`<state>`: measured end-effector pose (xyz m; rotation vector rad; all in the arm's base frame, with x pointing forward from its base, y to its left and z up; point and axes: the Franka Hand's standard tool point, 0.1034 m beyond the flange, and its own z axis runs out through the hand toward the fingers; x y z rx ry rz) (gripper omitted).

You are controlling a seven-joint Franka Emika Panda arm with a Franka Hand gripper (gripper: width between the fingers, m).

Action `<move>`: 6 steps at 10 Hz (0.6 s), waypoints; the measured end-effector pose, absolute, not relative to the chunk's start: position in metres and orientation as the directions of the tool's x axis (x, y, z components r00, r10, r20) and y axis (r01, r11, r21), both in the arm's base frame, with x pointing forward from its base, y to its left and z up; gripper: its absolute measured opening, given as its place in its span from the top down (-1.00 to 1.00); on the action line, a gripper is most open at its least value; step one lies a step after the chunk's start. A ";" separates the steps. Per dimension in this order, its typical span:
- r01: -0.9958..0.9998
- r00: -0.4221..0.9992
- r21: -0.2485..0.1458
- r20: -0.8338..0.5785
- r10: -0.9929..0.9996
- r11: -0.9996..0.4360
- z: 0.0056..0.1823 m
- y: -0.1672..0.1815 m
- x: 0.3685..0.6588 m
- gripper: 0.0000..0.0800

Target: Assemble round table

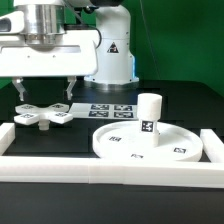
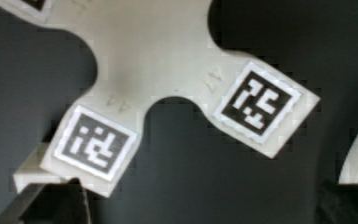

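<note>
The flat lobed cross-shaped piece (image 1: pixel 42 116) lies on the black table at the exterior view's left, tags facing up. It fills much of the wrist view (image 2: pixel 158 60). My gripper (image 1: pixel 43 93) hangs just above it, open and empty, with its fingers spread to either side of the piece. One dark fingertip (image 2: pixel 48 200) shows at the edge of the wrist view beside a tagged lobe. The large rimmed disc (image 1: pixel 120 145) lies flat at the exterior view's right. The short post (image 1: pixel 150 110) stands upright on it.
White border rails run along the front (image 1: pixel 100 166) and the right side (image 1: pixel 213 146) of the work area. The marker board (image 1: pixel 110 108) lies behind the disc, near the arm's base (image 1: pixel 110 55). A white edge (image 2: pixel 357 160) shows in the wrist view.
</note>
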<state>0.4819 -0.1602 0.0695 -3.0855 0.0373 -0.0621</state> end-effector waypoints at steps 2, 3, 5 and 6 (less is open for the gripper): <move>-0.054 0.996 -0.099 -0.078 -0.047 -0.994 0.068 -0.156 0.480 -0.62; -0.047 0.996 -0.100 -0.079 -0.040 -0.994 0.068 -0.155 0.484 -0.62; -0.041 0.996 -0.093 -0.083 -0.034 -0.995 0.062 -0.152 0.488 -0.62; -0.027 0.999 -0.061 -0.045 -0.025 -0.998 0.062 -0.155 0.492 -0.62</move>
